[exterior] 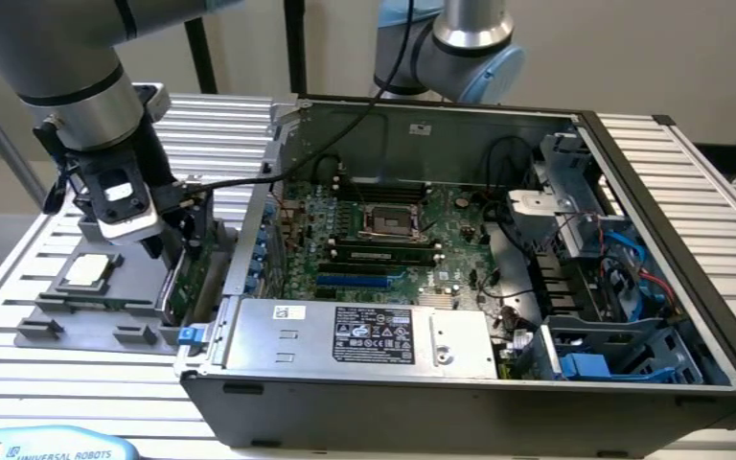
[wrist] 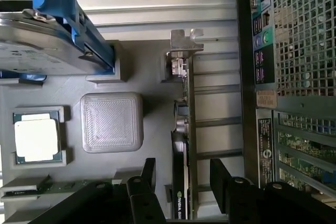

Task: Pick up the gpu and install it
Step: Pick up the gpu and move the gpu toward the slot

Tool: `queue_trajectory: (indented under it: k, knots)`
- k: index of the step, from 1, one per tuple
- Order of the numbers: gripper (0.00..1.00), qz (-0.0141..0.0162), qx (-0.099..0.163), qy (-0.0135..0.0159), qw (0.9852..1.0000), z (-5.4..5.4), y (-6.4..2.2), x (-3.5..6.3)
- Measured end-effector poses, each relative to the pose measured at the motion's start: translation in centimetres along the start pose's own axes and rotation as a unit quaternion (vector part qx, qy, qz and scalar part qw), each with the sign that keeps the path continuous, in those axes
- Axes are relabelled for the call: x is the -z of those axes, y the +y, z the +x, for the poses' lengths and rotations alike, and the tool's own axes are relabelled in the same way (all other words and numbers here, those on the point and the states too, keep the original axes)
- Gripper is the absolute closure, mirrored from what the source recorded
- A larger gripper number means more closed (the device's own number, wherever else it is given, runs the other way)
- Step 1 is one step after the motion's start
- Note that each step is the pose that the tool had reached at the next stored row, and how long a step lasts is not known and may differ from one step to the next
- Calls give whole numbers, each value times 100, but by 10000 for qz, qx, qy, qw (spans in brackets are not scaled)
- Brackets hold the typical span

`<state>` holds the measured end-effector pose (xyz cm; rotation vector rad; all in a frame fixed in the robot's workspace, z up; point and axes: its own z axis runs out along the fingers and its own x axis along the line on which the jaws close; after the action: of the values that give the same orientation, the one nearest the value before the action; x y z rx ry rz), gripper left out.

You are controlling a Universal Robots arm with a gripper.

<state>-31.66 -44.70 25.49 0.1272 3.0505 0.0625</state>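
Observation:
The gpu (wrist: 185,129) stands on edge in a slot of the grey holder (wrist: 152,77). I see it edge-on: a thin green board with a black cooler and a silver end bracket (wrist: 186,43). My gripper (wrist: 184,174) is open, one black finger on each side of the card with a gap to both faces. In the exterior view the gripper (exterior: 176,240) hangs just above the green gpu (exterior: 189,278), beside the open computer case (exterior: 471,374).
The grey holder (exterior: 100,307) also carries a silver hard drive with blue rails (wrist: 47,40), a CPU chip (wrist: 35,140), a grey square block (wrist: 111,121) and a memory stick (wrist: 52,187). The case's rear wall (wrist: 294,77) stands close by. A second arm (exterior: 464,43) rises behind the case.

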Motion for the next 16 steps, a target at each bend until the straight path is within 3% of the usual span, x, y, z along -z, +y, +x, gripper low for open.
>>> queue_trajectory:
  k: [9, 16]
  knots:
    - [46, -4, -3, -66, 10000, 43, 11, -133]
    - [46, -5, -13, -81, 10000, 48, 21, -171]
